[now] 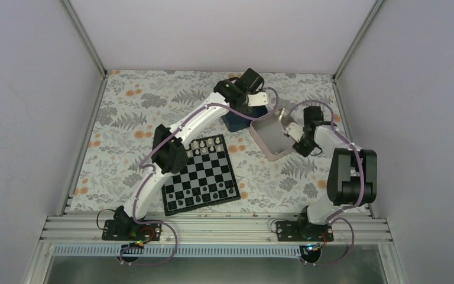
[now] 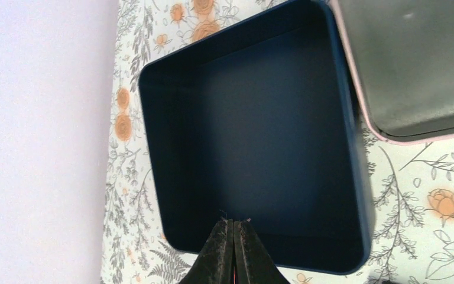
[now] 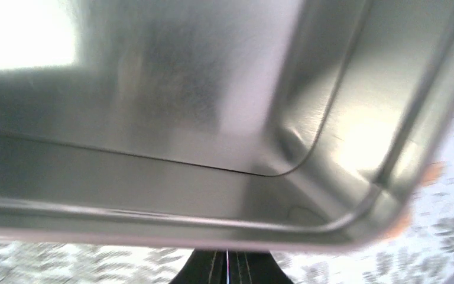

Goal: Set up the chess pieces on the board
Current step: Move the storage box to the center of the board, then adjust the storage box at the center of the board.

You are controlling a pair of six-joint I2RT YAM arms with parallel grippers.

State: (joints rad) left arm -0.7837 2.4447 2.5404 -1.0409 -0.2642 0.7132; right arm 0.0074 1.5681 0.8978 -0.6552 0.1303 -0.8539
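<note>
Both are held pressed together: the left gripper point(image 2: 234, 223) over the dark blue box point(image 2: 254, 118), the right gripper point(image 3: 227, 255) beside the silver tin point(image 3: 153, 89).

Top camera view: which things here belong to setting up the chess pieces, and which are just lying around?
Belongs to the job:
- the board
- the cream-white chess pieces standing along its far edge

Just lying about:
- the dark blue box, empty inside
- the silver tin next to it
</note>
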